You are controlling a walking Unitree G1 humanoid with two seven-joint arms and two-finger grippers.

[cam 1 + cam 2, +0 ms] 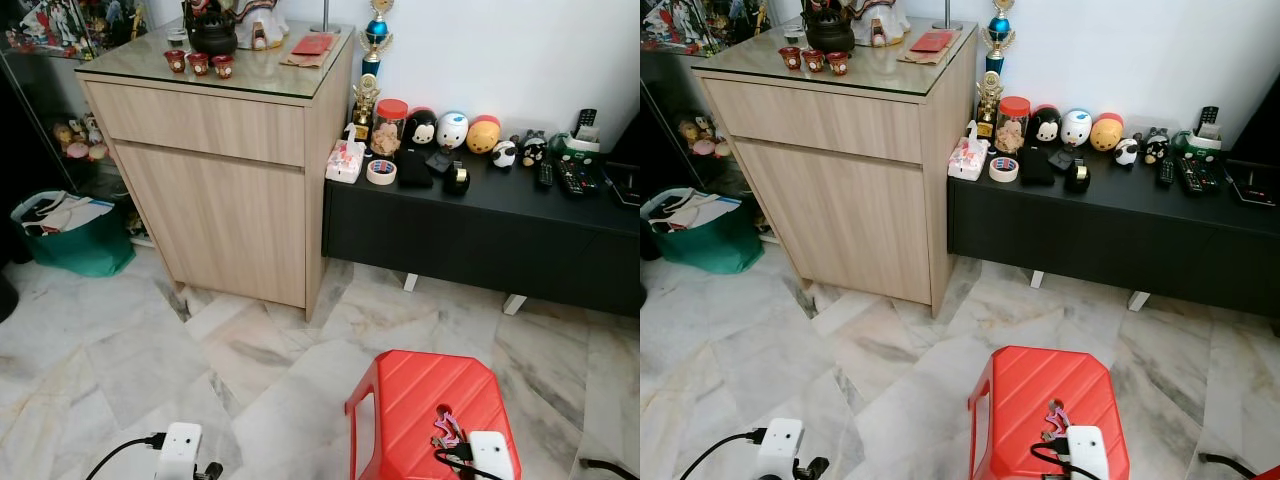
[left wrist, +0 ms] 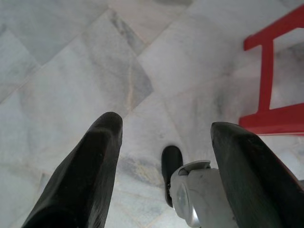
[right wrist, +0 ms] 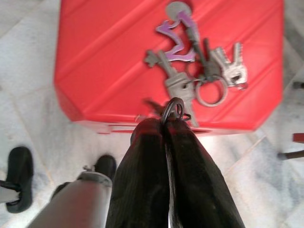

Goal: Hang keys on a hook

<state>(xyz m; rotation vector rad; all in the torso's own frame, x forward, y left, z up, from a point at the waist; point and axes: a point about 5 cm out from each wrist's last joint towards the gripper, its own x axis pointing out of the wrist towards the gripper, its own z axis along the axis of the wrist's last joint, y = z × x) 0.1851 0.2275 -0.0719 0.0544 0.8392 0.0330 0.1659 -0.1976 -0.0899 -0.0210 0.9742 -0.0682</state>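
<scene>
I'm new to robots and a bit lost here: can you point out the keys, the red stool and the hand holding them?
keys (image 3: 199, 71), right wrist view, on the middle of the bunch.
red stool (image 1: 400, 395), left eye view, on its bare top.
right gripper (image 3: 166, 126), right wrist view, between its closed fingertips.

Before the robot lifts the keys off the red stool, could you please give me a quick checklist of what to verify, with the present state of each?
1. Right gripper shut on a ring of the keys: ok, fingers pressed together with a ring caught at their tips.
2. Bunch off the red stool: not ok, the keys lie spread on its top.
3. Keys tangled: cannot tell; several keys and a purple tag fan out from the rings.
4. Left gripper out of the way: ok, open over the marble floor beside the stool.
5. Hook located: not ok, none seen near the wooden cabinet or the black sideboard.
</scene>
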